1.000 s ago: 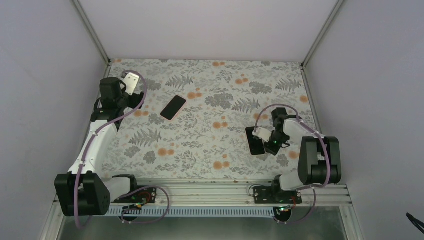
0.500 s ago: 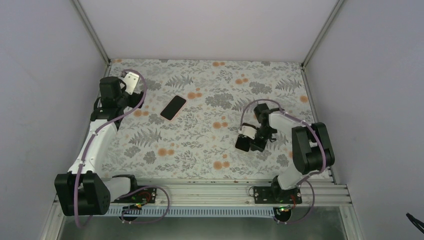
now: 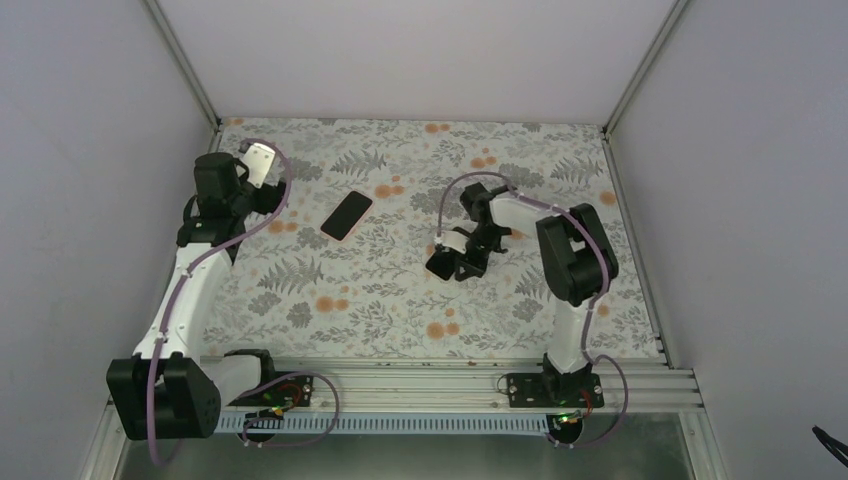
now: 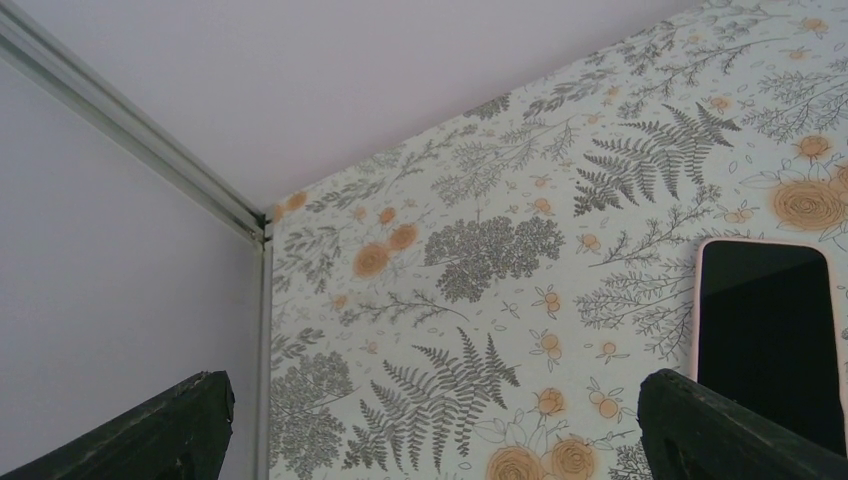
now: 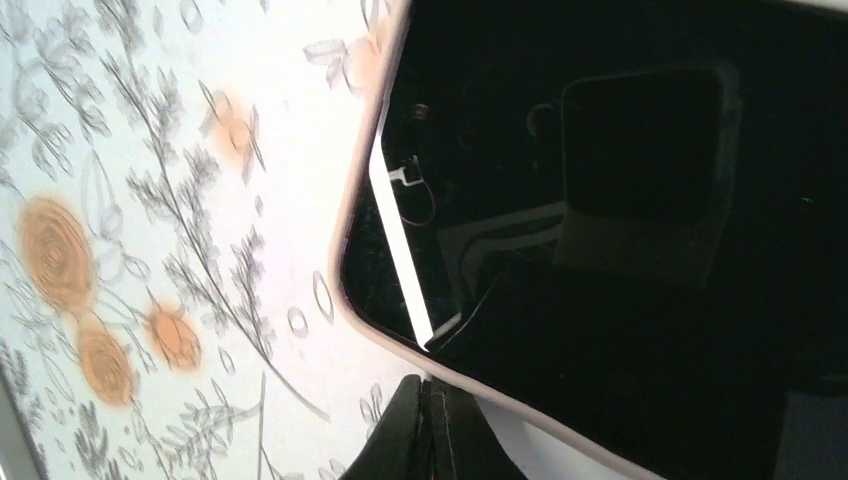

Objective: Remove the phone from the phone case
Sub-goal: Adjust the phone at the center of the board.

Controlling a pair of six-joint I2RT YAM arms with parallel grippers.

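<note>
Two phones, neither bare: far left a second phone (image 3: 345,215) lies flat w/ pink rim, left gripper (image 4: 440,435) beside it, jaws wide open & empty. Right of centre, right gripper (image 5: 425,415) pinches shut on the phone case (image 5: 340,262) edge, the phone (image 5: 620,200) seated inside, so removal looks unstarted.

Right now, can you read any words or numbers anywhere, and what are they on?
None can be read.
The phone lying alone has a blank dark screen.
The phone by the right gripper shows only reflections, with the right gripper at its edge.
The table has only printed ferns and flowers.
</note>
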